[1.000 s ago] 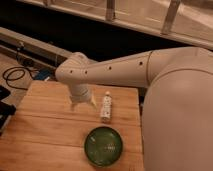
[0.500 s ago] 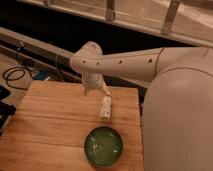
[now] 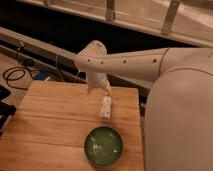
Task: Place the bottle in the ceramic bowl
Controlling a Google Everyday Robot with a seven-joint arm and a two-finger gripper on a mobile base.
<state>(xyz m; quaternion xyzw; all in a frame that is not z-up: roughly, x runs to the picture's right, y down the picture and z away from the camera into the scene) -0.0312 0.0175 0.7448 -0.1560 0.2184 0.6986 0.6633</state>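
1. Camera view, the scene: the bottle (image 3: 105,107) lay on its side on the wooden table (image 3: 50,120), right of centre, pointing far to near. The ceramic bowl (image 3: 86,145) sat just near of it at the table's near edge, apart from the bottle and with no bottle in it.
2. Camera view, the gripper: the gripper (image 3: 104,90) hung from the white arm (image 3: 130,62), which reached in from the right. It sat above the bottle's far end, and its fingers were spread with nothing between them. Whether a fingertip brushed the bottle could not be made out.
3. Step in hand: this looked like the approach to the pick — the bottle was not yet grasped and none of the carry was done.
4. Next move, as a judgement: the gripper would need to drop a little and straddle the slim body across its width, then pinch and lift clear of the wood. After that only a short carry toward the near edge was needed to release over the bowl. A round bottle lying flat could roll if nudged off-centre — worth squaring up first.
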